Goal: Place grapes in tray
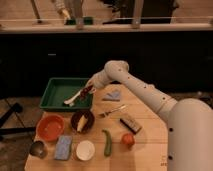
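The grapes (pixel 85 92), a small dark purple-red bunch, hang in my gripper (pixel 89 88), which is shut on them. The gripper and grapes are just above the right part of the green tray (pixel 53 95), near its right rim. The white arm reaches in from the right and crosses the back of the wooden table. A white elongated object (pixel 74 99) lies inside the tray, just under and to the left of the grapes.
On the table are an orange bowl (pixel 50 128), a dark bowl with yellow food (pixel 82 120), a blue sponge (pixel 63 147), a white round lid (pixel 85 149), a metal cup (pixel 37 148), a green pepper (pixel 107 142), a red-orange fruit (pixel 128 139), a dark bar (pixel 130 125), a fork (pixel 112 111) and a blue cloth (pixel 114 95).
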Available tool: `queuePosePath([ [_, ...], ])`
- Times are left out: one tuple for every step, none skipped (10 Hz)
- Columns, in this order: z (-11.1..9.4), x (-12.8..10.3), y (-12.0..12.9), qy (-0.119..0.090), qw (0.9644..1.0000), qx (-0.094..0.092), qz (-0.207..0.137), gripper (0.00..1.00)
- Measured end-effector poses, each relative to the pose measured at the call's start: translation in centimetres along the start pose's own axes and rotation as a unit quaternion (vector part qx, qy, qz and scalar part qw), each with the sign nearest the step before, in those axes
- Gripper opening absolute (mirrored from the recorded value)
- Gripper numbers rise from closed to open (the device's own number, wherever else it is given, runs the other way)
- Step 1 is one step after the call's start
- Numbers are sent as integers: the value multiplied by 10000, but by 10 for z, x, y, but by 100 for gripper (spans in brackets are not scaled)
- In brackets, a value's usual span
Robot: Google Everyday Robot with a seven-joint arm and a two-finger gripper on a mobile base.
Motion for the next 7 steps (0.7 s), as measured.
queuePosePath([
  [8,-5,-5,-95,9999,-39,-67,0],
  [14,-9,-8,-166,9998,-68,-118,0],
  [22,-12,-11,-248,9995,-108,-162,0],
  [28,-12,-12,-291,9993,-135,-171,0],
  [32,-12,-12,-318,9992,-156,-169,0],
  [39,-15,-13,-366,9990,-200,-187,0],
  [45,-15,-13,-402,9987,-244,-181,0],
])
